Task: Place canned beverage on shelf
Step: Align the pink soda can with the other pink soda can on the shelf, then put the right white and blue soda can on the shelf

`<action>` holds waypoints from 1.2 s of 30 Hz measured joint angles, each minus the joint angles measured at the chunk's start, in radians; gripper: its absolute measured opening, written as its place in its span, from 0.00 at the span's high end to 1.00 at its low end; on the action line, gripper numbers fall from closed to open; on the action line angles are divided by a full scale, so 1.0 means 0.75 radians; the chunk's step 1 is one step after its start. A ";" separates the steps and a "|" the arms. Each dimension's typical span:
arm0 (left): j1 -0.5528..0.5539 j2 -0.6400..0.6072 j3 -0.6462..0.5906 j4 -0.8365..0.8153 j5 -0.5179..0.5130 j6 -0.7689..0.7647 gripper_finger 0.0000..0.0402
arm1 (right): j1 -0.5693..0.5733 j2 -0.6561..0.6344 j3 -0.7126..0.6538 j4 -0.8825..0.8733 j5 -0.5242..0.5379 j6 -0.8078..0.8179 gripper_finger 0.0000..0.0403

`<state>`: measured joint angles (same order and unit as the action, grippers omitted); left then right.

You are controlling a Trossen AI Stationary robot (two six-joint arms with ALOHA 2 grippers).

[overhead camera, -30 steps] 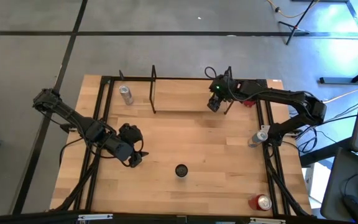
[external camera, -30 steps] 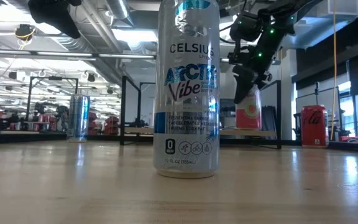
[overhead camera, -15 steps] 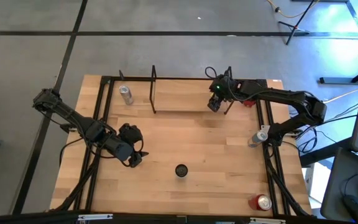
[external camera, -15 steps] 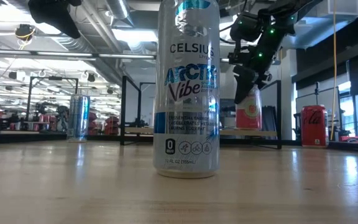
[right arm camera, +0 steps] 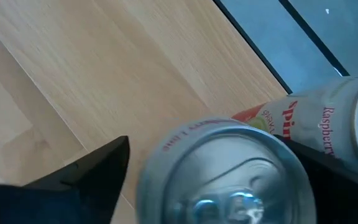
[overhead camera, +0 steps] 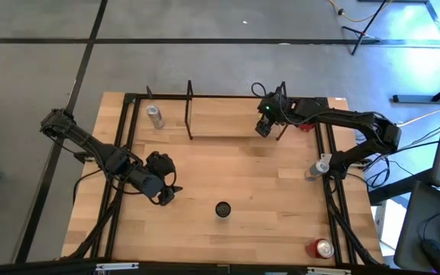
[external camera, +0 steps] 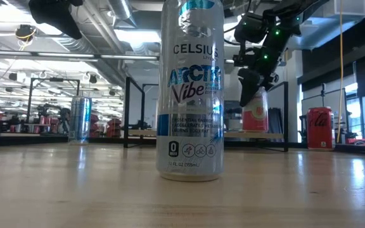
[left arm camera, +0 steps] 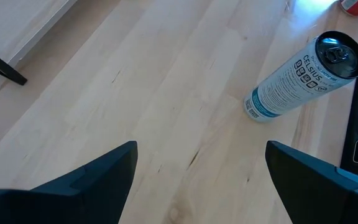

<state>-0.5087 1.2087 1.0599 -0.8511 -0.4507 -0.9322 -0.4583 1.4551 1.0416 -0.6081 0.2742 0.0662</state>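
Largest of all: wooden table with black rails, seen from above. Along its far edge, the shelf, a light plank between two black wire end frames.

Over the shelf's right end, the right arm, reaching in from the table's right side, with the right gripper pointing down. Directly beneath it, the canned beverage, upright on the plank just inside the right end frame. From table height, shows as a pink-labelled can with the dark fingers hanging just above its top and slightly to one side. In the right wrist view, silver lid centred between the two fingers, jaws spread to either side of the rim, a strip of bare wood visible between one finger and the can. Not clamped on it. Close beside it, a second can with a raspberry label.

At the near left, the left arm, waiting well above the table, left gripper with jaws spread wide around nothing but bare wood.

Near the front middle, a tall white and blue can, upright, well apart from both grippers.

Smaller still: a silver can left of the shelf, another can by the right rail, a red can at the front right corner.
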 joint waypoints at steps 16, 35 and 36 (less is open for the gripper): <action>0.000 0.000 0.000 0.000 0.000 0.000 0.15 | -0.001 0.001 0.319 -0.273 -0.017 -0.034 0.13; 0.012 0.122 0.001 0.341 0.063 0.104 0.15 | 0.348 -0.092 0.509 -0.389 -0.487 0.012 0.13; 0.012 0.143 0.001 0.340 0.075 0.104 0.15 | 0.403 -0.095 0.480 -0.346 -0.497 0.017 0.13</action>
<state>-0.4997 1.3160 1.0607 -0.5964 -0.3946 -0.8539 -0.1557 1.3841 1.4014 -0.8677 -0.0983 0.0791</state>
